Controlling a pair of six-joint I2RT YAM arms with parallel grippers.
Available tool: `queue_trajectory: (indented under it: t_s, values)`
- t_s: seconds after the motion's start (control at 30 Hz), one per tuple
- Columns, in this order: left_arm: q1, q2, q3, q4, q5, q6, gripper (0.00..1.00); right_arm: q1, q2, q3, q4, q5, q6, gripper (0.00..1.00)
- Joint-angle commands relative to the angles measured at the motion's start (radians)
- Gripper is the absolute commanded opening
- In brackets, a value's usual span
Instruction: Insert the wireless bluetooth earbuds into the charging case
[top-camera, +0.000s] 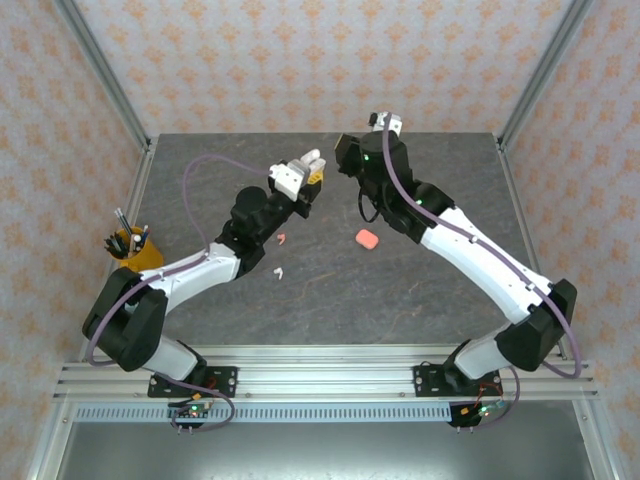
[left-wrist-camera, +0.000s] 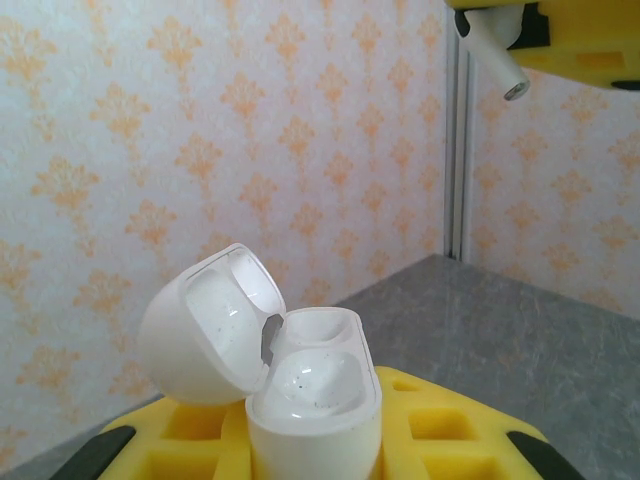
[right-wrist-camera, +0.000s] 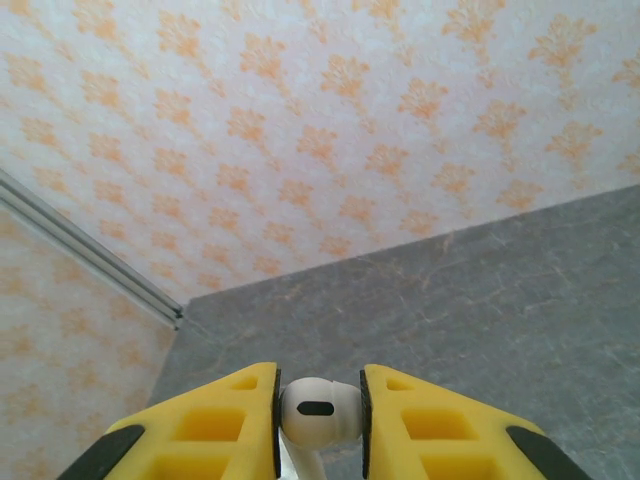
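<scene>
My left gripper (top-camera: 310, 174) is raised above the table, shut on a white charging case (left-wrist-camera: 312, 400) that stands upright between its yellow fingers (left-wrist-camera: 440, 430). The case's lid (left-wrist-camera: 205, 325) is swung open to the left and both wells are empty. My right gripper (right-wrist-camera: 318, 405) is shut on a white earbud (right-wrist-camera: 318, 410), its stem pointing down. In the left wrist view that earbud's stem (left-wrist-camera: 497, 62) pokes out of the right gripper (left-wrist-camera: 540, 35), high up and to the right of the case. A pink earbud (top-camera: 282, 238) and a white earbud (top-camera: 277, 271) lie on the table.
A closed pink case (top-camera: 367, 238) lies on the grey tabletop (top-camera: 420, 300) under the right arm. A yellow cup of pens (top-camera: 132, 247) stands at the left edge. Patterned walls close in the table at the back and sides.
</scene>
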Motion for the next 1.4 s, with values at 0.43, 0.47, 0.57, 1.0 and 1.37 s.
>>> queue_trajectory:
  t_s: [0.43,0.47,0.57,1.0,1.37]
  values:
    - [-0.069,0.023,0.125,0.098,-0.093,0.084,0.0,0.003,-0.054,-0.093,0.258,-0.134,0.058,0.25]
    - [-0.069,0.021,0.128,0.096,-0.089,0.083,0.0,0.003,-0.056,-0.098,0.262,-0.137,0.064,0.24]
    - [-0.07,0.018,0.132,0.094,-0.076,0.074,0.0,0.003,-0.057,-0.108,0.274,-0.143,0.077,0.25]
    - [-0.07,0.007,0.156,0.099,-0.047,0.041,0.0,0.003,-0.057,-0.141,0.332,-0.193,0.12,0.24]
    - [-0.07,0.016,0.182,0.102,-0.041,0.018,0.0,0.003,-0.045,-0.15,0.354,-0.225,0.122,0.24]
